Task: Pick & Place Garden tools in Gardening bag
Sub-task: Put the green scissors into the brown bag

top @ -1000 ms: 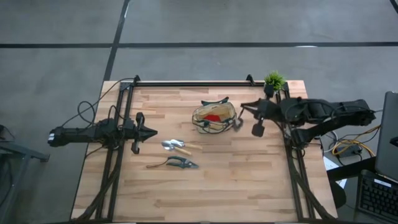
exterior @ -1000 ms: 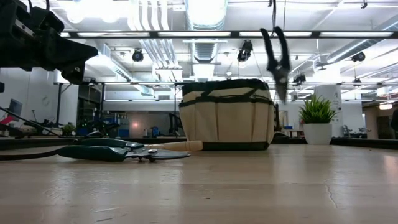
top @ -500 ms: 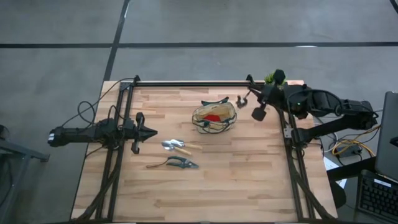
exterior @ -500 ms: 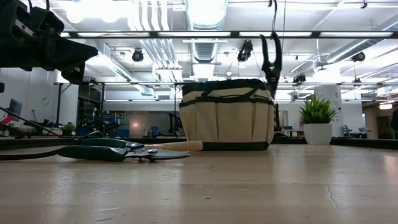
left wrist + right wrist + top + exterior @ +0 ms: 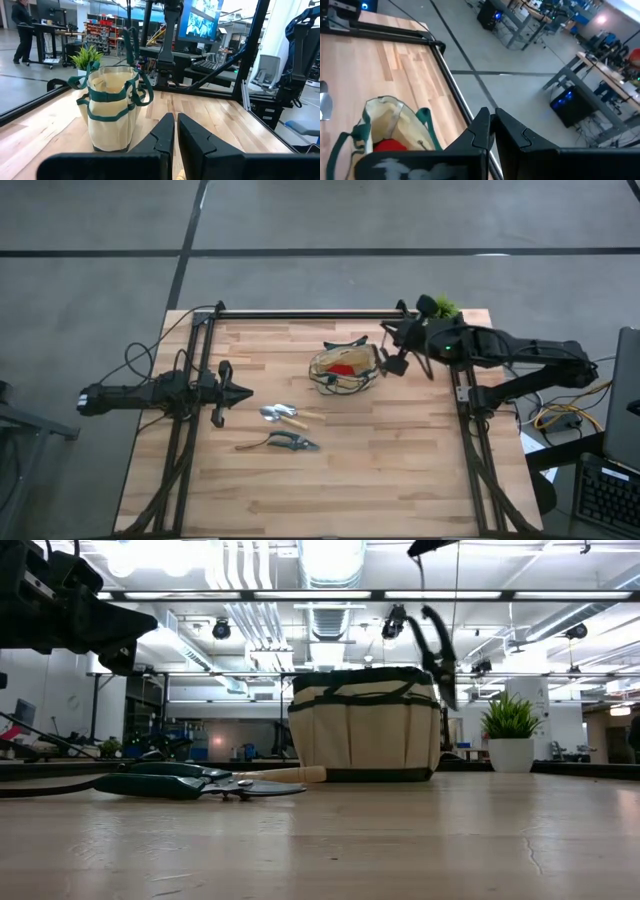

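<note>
Both arms are dark, nearly black, built of slim jointed segments with bulkier housings at the joints. The left arm (image 5: 150,393) trails thin black cables at the frame's left. The right arm (image 5: 510,350) shows thicker, rounded links at the right.

From bench level, the tan gardening bag (image 5: 365,725) with dark green trim stands upright on the wooden bench (image 5: 400,840). Pruning shears (image 5: 195,783) with dark green handles lie flat on the bench, well apart from the bag, with a wooden handle (image 5: 290,774) lying between them. The right end effector (image 5: 437,645) hangs tilted above the bag's rim. A potted plant (image 5: 511,732) stands beyond.
</note>
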You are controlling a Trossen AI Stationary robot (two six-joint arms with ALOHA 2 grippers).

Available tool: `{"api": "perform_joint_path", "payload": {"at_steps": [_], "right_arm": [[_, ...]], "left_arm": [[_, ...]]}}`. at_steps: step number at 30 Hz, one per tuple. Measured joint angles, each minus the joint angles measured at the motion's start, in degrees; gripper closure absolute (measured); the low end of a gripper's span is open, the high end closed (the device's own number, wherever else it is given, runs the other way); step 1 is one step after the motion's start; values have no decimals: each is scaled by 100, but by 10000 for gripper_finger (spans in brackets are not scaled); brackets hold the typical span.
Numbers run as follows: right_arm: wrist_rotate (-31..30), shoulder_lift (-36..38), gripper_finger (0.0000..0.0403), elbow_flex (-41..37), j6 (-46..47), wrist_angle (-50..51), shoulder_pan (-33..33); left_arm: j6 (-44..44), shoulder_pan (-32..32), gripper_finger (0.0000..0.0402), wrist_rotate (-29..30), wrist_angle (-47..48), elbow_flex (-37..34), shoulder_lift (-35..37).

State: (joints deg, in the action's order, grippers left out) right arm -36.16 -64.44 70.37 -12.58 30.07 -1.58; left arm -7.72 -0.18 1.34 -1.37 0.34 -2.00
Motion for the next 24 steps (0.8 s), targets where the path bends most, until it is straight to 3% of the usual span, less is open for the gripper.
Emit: {"api": "perform_joint_path", "payload": {"at_steps": [17, 24], "right_arm": [[-280, -134, 392, 202, -394, -281, -303], [159, -134, 392, 62, 183, -244, -376]], "left_arm": [[0, 2, 376, -1, 1, 0, 0], [1, -1, 376, 0, 3, 0, 0]]}}
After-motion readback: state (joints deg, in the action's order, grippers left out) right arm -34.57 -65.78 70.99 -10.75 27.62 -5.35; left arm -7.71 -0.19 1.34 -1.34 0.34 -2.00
